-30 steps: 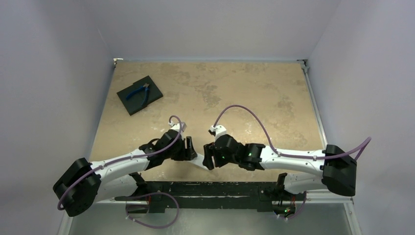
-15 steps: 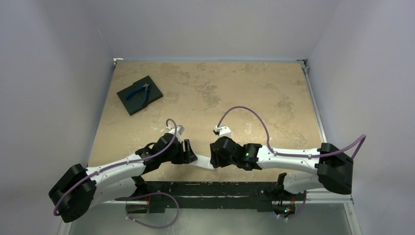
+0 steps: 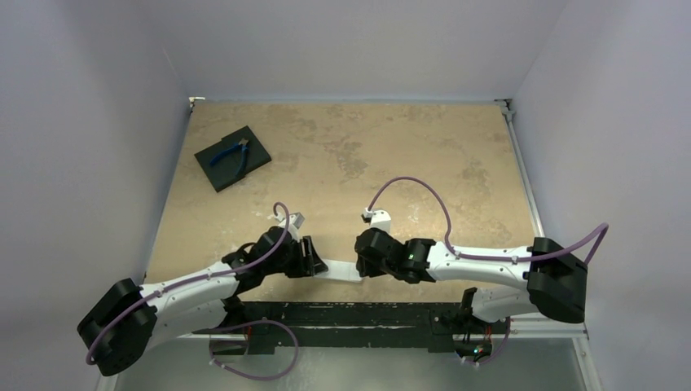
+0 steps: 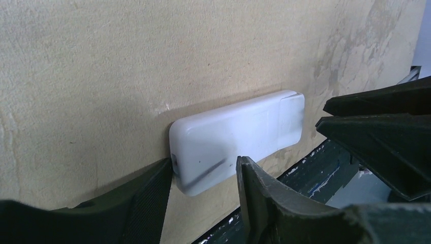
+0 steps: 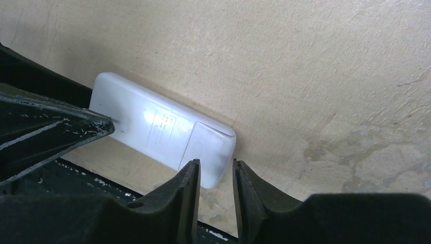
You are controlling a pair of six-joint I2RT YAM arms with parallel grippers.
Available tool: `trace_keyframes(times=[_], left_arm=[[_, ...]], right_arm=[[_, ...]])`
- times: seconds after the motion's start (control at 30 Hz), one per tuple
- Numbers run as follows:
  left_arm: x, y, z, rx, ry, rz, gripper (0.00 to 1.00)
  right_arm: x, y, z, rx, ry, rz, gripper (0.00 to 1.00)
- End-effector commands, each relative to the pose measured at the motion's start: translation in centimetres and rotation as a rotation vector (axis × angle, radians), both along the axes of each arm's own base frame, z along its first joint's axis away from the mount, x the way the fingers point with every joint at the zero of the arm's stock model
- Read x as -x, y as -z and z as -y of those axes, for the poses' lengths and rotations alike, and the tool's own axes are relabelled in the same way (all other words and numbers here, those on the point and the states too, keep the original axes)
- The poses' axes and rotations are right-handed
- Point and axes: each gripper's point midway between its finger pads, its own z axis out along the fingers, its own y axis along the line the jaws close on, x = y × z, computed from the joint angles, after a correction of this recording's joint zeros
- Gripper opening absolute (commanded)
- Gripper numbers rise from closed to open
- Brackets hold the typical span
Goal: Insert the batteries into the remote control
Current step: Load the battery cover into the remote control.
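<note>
The white remote control (image 3: 338, 273) lies with its plain back up near the table's front edge, between my two grippers. In the left wrist view the remote control (image 4: 228, 137) has one end between the open jaws of my left gripper (image 4: 203, 162), and the left finger is at its corner. My right gripper (image 5: 216, 162) hovers over the other end of the remote control (image 5: 152, 122), above the cover panel (image 5: 211, 147). Its jaws stand a narrow gap apart with nothing clamped. From above, the left gripper (image 3: 316, 262) and the right gripper (image 3: 358, 262) face each other. The batteries are out of view.
A black square pad (image 3: 244, 167) carrying blue-handled pliers (image 3: 231, 153) sits at the back left. The dark rail (image 3: 342, 314) runs just beyond the table's front edge, close under the remote. Walls enclose the table on three sides.
Both arms have shifted a little and the remote has moved with them, now lying flatter. Both grippers' jaws have narrowed, the right one more.
</note>
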Motion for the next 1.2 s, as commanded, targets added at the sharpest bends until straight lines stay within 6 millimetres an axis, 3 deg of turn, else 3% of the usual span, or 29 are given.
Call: trace_keyframes(times=[0.0,0.3,1.17], left_arm=[[0.4,-0.1,0.1,0.037,-0.002,-0.008,0.48],[0.8,0.3,0.1,0.053,-0.006,-0.023,0.41],[0.6,0.4,0.2,0.054,-0.011,-0.023,0.37]], right_arm=[[-1.0,-0.6,-0.1,-0.015,0.068,0.021,0.36],[-0.8,0.1,0.0,-0.003,0.075,0.005,0.36],[-0.4,1.9,0.1,0.028,0.079,-0.029,0.30]])
